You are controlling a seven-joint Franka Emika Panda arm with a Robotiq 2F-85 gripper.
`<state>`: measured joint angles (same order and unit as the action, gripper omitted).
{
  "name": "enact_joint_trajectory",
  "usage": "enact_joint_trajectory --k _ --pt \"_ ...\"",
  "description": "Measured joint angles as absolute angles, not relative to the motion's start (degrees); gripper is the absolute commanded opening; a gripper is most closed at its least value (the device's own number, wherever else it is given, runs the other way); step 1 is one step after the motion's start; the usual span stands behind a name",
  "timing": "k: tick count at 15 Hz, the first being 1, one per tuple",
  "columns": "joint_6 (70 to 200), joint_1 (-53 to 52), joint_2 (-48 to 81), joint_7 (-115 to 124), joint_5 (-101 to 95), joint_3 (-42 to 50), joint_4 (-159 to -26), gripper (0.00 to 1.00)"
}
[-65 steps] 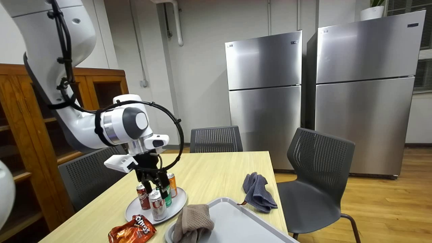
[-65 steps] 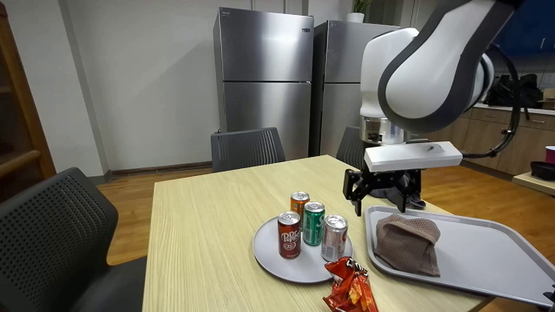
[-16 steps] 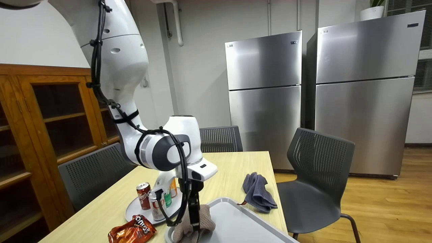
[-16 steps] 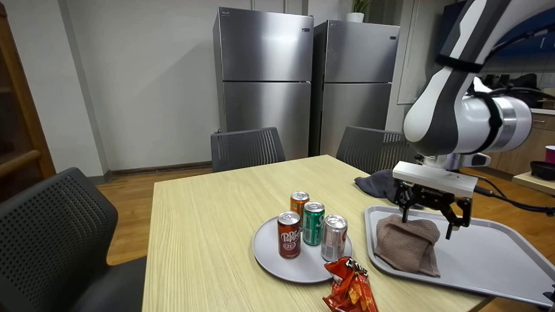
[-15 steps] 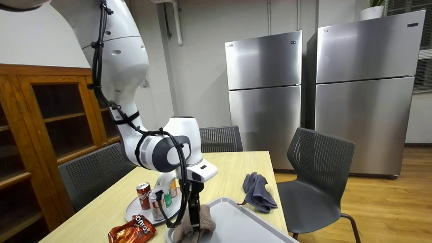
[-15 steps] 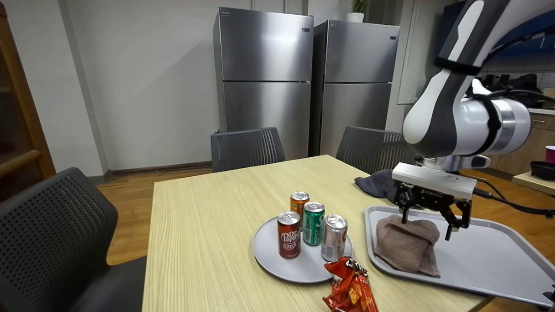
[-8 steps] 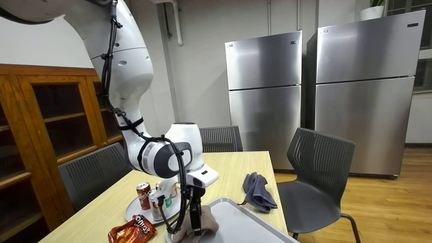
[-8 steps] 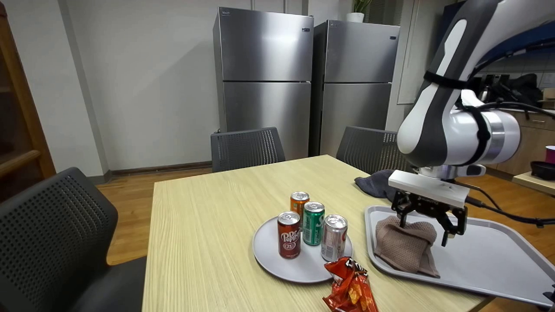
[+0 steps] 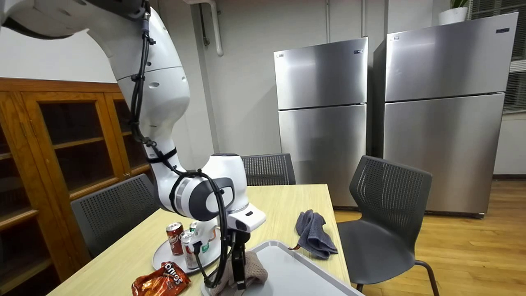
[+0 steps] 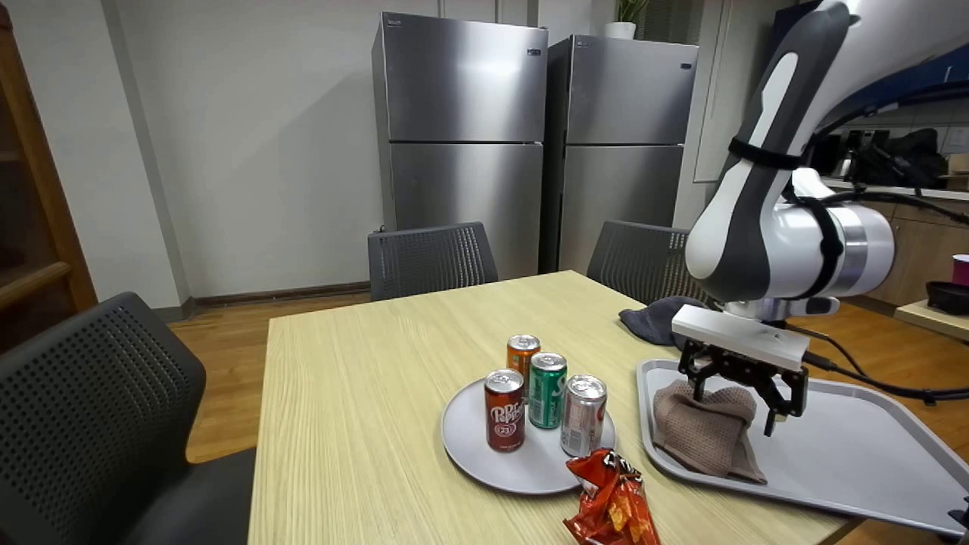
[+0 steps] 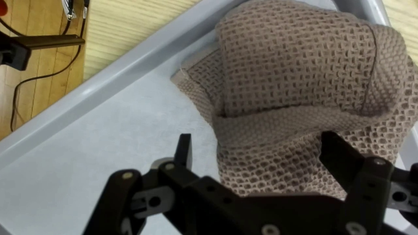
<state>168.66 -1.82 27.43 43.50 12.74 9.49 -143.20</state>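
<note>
My gripper [image 11: 256, 142] is open and low over a crumpled brown waffle-weave cloth [image 11: 294, 71]. The cloth lies in a corner of a grey tray [image 11: 111, 133]. In the wrist view the right-hand finger [image 11: 341, 160] is against the cloth. The left-hand finger [image 11: 183, 150] stands beside the cloth, over bare tray. In an exterior view the gripper [image 10: 734, 412] straddles part of the cloth [image 10: 696, 439], with one finger at its top and one past its edge. In an exterior view the cloth [image 9: 254, 271] is partly hidden behind the gripper.
A round grey plate [image 10: 473, 446] holds a Dr Pepper can [image 10: 505, 412], a green can [image 10: 546, 393], an orange can [image 10: 522, 356] and a silver can [image 10: 584, 416]. A red chip bag [image 10: 613, 499] lies beside it. A dark blue cloth [image 9: 314, 234] lies near the tray. Chairs surround the table.
The gripper has moved from above the plate and tray edge to the brown cloth, and has lowered over the last second. The top of the cloth has shifted and bunched slightly.
</note>
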Motion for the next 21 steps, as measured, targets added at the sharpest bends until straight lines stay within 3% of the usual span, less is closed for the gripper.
enact_joint_trajectory --k 10,11,13,21 --pt "169.0 -1.8 30.7 43.5 13.5 9.5 -141.2 1.00" --pt "169.0 -1.8 30.9 43.5 13.6 9.5 -141.0 0.75" --pt "169.0 -1.8 31.2 43.5 13.6 9.5 -140.7 0.65" --pt "169.0 -1.8 31.7 43.5 13.6 9.5 -139.7 0.04"
